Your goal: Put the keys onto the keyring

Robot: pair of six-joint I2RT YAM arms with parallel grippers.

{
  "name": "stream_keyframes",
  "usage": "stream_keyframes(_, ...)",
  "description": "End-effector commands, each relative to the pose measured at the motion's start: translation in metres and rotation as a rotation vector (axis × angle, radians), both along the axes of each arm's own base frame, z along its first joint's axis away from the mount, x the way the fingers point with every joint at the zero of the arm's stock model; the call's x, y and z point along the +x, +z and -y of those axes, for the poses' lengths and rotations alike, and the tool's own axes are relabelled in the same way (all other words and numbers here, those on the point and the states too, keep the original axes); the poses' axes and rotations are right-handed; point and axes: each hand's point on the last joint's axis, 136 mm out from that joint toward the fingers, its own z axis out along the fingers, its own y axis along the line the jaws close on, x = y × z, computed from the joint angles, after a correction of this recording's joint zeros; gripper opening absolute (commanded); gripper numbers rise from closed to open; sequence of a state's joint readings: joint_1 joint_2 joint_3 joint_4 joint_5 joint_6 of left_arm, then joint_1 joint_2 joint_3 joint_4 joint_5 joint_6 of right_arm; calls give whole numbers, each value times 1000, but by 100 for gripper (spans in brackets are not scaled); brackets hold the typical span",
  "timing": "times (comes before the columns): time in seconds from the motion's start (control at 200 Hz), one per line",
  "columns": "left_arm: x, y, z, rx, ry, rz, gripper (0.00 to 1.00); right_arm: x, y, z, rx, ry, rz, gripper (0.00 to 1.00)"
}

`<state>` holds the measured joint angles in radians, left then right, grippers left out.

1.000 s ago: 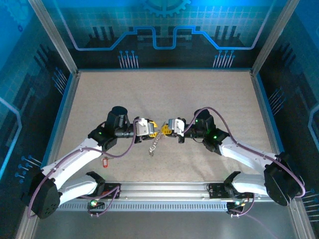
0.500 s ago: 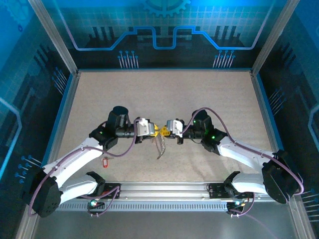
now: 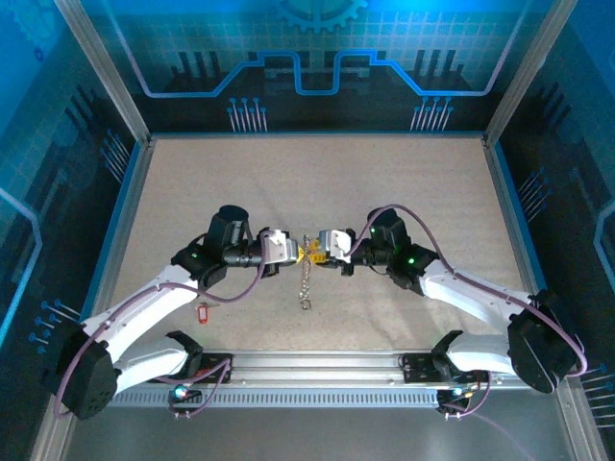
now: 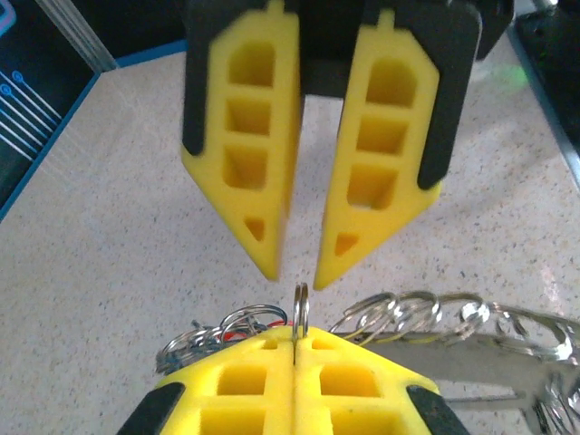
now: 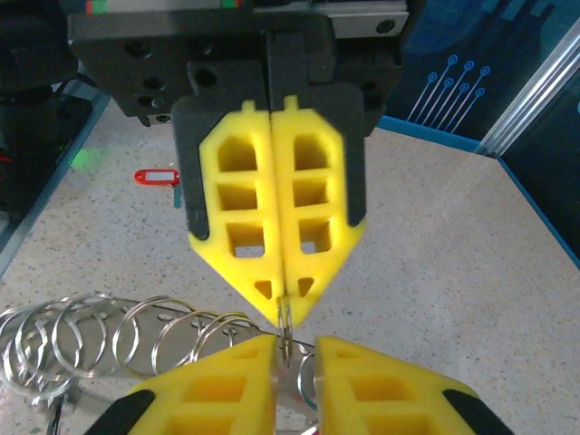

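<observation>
Speckled desk beneath: left pincer pinches the keyring; right pincer, barely parted, might let it twist free.

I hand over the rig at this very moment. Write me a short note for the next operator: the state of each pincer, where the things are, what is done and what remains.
Left pincer: shut on the keyring, thin wire held edge-on, its row of silver rings trailing from it.
Right pincer: slightly open, tips close to the wire, not gripping it.
Keys: one red-tagged key lies loose on the table beside the left arm.
Done: keyring picked up.
Left: fetch that key and thread it on. Whether any keys already hang on the ring, I cannot tell.
</observation>
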<state>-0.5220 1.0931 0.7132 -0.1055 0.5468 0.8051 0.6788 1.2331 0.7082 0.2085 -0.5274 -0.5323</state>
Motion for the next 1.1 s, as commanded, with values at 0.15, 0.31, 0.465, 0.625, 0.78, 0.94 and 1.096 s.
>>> stream_keyframes(0.15, 4, 24, -1, 46, -5, 106, 0, 0, -6, -3, -69, 19, -11, 20)
stream_keyframes(0.31, 6, 26, 3, 47, -12, 108, 0, 2, -8, -6, -77, 21, -28, 25)
stream_keyframes(0.465, 5, 27, 8, 43, -36, 115, 0, 4, -5, -8, -50, 11, -42, 24)
stream_keyframes(0.625, 6, 25, 9, 57, -40, 120, 0, 3, -3, -9, -30, 10, -42, 17)
stream_keyframes(0.78, 7, 25, 10, 66, -43, 120, 0, 2, -3, -8, -29, 11, -38, 14)
stream_keyframes(0.94, 8, 26, 12, 54, -37, 113, 0, -2, -8, -9, -40, 32, -53, 0)
stream_keyframes(1.096, 5, 19, 9, 43, -6, 59, 16, -4, 1, -8, 29, 27, -23, 0)
